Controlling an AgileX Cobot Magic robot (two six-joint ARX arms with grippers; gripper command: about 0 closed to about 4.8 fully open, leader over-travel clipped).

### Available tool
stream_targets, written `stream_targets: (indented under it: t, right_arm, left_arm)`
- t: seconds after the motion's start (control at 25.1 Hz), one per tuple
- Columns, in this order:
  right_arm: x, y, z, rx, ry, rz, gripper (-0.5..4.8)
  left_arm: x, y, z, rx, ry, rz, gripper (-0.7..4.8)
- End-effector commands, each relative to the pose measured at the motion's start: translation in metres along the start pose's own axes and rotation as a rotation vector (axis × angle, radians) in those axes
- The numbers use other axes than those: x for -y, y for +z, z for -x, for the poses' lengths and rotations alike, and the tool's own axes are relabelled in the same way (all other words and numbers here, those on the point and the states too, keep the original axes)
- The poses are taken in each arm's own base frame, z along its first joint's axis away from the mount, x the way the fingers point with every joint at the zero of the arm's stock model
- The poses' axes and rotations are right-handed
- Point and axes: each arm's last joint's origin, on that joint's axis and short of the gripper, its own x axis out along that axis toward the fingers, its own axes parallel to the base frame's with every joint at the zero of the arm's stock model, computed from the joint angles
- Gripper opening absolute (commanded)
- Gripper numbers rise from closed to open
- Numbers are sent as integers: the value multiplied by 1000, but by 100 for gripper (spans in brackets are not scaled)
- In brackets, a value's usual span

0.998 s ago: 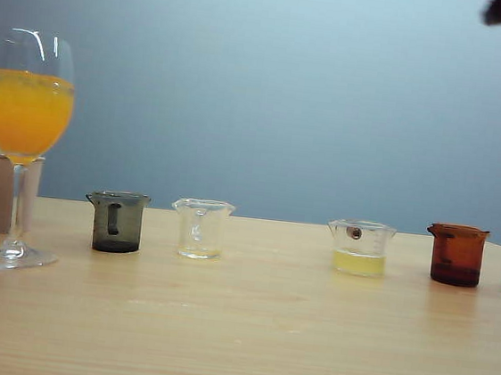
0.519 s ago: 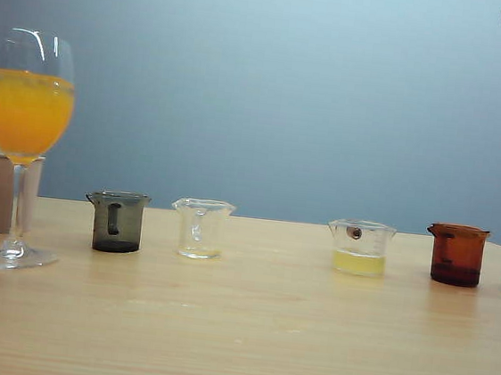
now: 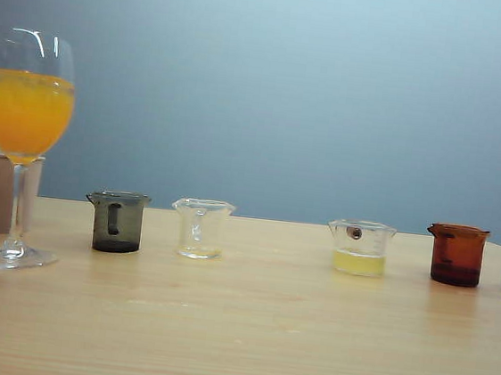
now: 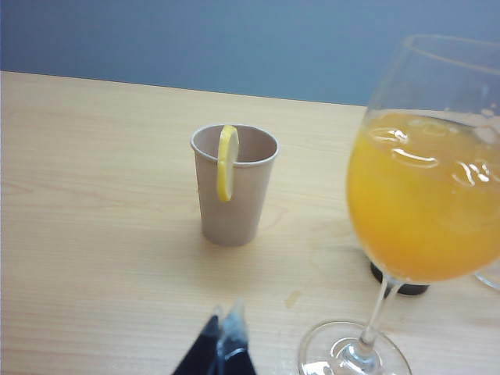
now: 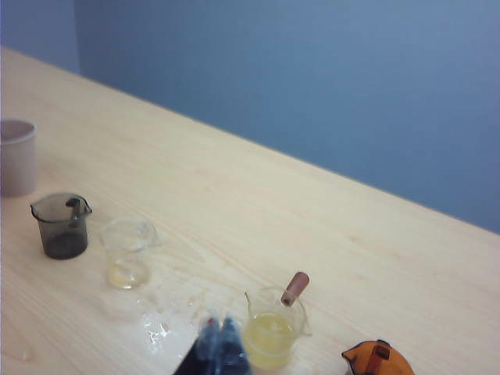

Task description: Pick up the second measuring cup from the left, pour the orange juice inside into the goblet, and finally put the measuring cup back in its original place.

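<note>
Bright orange juice (image 3: 22,114), clear goblet (image 3: 28,57)

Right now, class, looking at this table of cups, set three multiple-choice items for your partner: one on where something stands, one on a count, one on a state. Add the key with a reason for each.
1. Where does the goblet stand in the exterior view?
A. far left of the row
B. between the two middle cups
C. far right

2. How many small measuring cups stand in the row?
A. two
B. four
C. six

3. What state is the second measuring cup in?
A. full of orange juice
B. tipped on its side
C. upright and almost empty

Key: 1 A, it rises left of the smoky grey cup. 2 B, grey, clear, the cup with pale yellow liquid and the amber cup. 3 C, it stands on the table, while the orange juice fills the goblet. Both grippers' fingers, left and right, are shut and hold nothing.
</note>
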Motion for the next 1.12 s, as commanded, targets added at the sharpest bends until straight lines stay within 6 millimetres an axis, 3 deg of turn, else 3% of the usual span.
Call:
stream_targets:
  t: [0.04,0.36,0.52,0.64,1.12]
  right_arm:
    - [-1,-1,1,23,40,5,-1]
    - [-3,-29,15,56,100,0,-1]
    - [-3,-61,25,76,73,-9,-1]
    - [1,-93,30,97,2,-86,-1]
    - [29,-126,26,-9,-340,-151,-1]
  left_arm:
    - [0,2,0,15,0,-3,-4]
    - [0,2,0,15,0,-3,-4]
    - [0,2,0,15,0,-3,-4]
    - [0,2,0,14,0,-3,-4]
    - [0,2,0,14,0,-3,-4]
